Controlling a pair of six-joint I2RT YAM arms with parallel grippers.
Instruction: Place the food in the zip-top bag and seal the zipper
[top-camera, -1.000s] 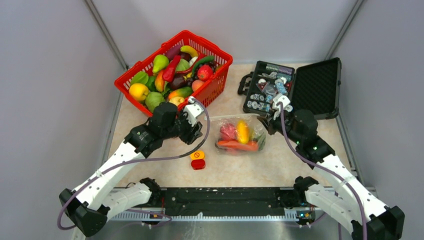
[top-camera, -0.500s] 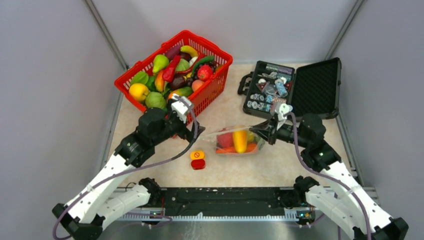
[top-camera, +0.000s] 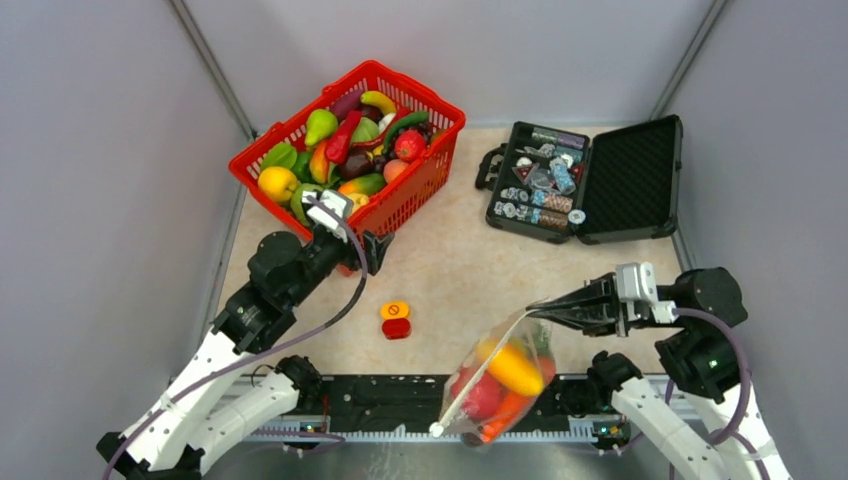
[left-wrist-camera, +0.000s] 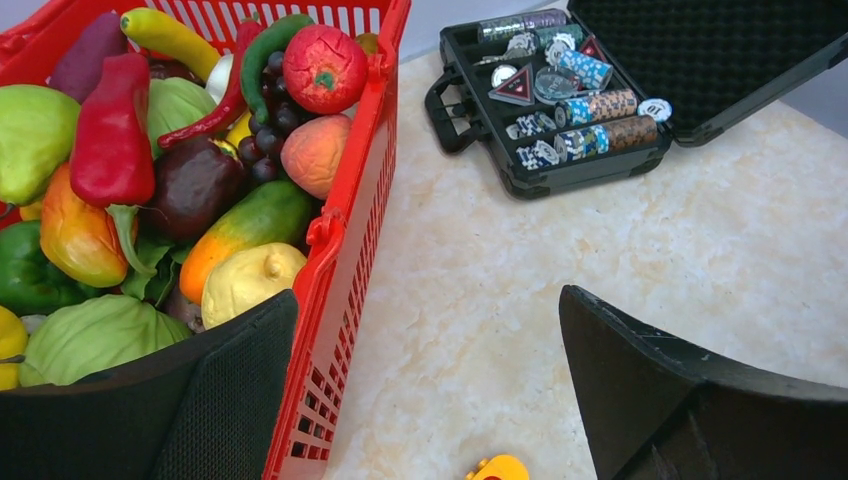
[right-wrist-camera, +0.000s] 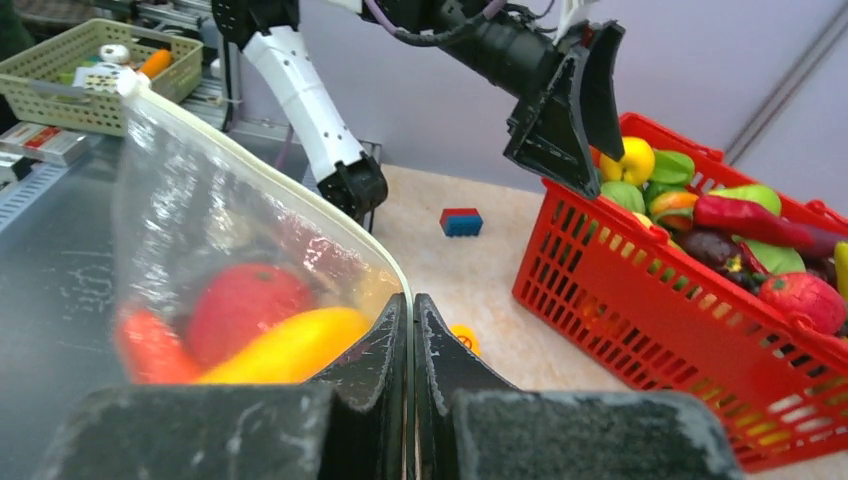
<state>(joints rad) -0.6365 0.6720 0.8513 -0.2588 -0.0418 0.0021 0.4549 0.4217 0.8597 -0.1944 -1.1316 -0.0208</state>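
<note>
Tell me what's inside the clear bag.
The zip-top bag shows a yellow piece, a red piece and an orange piece; anything behind them is hidden.

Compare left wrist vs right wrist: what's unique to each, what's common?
Only left wrist: the open black case of poker chips.
Only right wrist: the right gripper shut on the zip-top bag at its zipper, with red and yellow food inside; the blue-and-red brick; a pale mesh tray in the background.
Both: the filled red basket, the orange button block and the open left gripper.
</note>
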